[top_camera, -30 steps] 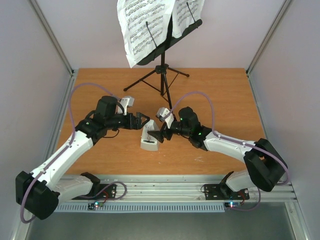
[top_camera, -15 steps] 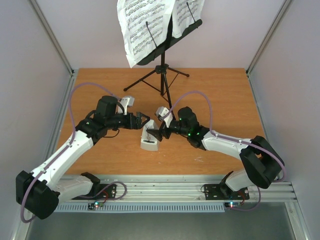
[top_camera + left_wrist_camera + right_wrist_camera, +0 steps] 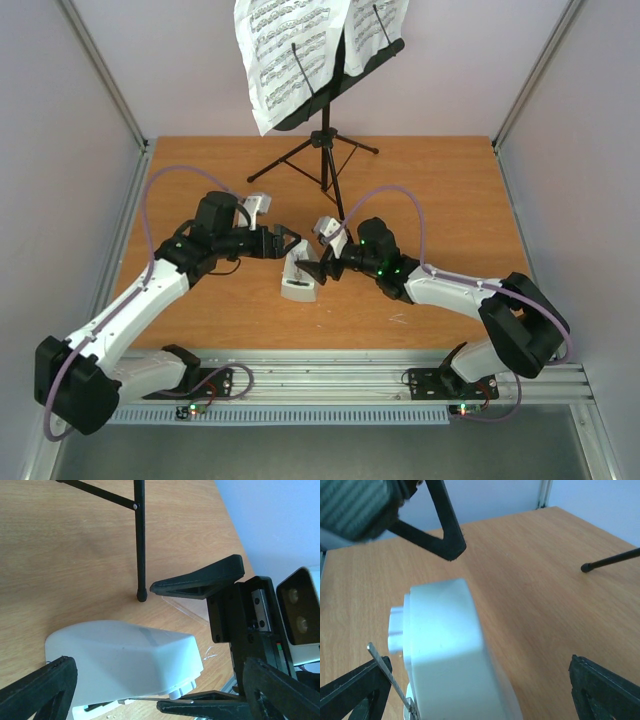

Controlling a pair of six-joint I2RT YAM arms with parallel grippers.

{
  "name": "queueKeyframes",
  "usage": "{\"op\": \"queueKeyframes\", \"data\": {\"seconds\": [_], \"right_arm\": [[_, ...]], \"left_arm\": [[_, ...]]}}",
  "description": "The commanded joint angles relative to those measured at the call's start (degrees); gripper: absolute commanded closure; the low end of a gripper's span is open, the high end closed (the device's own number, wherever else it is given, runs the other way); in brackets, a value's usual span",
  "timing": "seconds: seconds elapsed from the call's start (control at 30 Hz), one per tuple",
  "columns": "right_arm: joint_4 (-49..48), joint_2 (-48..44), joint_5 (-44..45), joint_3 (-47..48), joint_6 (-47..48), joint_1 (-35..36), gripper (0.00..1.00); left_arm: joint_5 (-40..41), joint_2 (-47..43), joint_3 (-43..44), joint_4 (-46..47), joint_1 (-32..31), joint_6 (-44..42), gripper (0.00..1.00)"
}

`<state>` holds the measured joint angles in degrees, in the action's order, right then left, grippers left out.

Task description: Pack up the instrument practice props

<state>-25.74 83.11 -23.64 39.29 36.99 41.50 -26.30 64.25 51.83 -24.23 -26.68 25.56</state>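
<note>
Pale grey metronome (image 3: 298, 278) on wooden counter (image 3: 200, 165), left pincer (image 3: 291, 243) and right pincer (image 3: 312, 270) both spread wide, gripping nothing, close either side.

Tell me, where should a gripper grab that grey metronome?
The metronome is probably best gripped across its smooth, pale mid-body, coming from the left, where the open left gripper faces it. The body is broad and plain there. The knob and the thin metal rod at one end look too small or delicate to squeeze.
</note>
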Motion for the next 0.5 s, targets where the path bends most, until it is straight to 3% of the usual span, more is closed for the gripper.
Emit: {"op": "queueKeyframes", "data": {"seconds": [0.0,0.47], "right_arm": [[-1.9,-1.8,1.4,-1.7,0.8,0.4,0.03],[-2.8,-1.6,1.0,-2.2,0.7,0.4,0.05]], "left_arm": [[-2.2,1.2,-0.4,4.0,0.3,0.7,0.09],[-3.9,5.6,1.1,4.3,0.3,-0.7,0.22]]}}
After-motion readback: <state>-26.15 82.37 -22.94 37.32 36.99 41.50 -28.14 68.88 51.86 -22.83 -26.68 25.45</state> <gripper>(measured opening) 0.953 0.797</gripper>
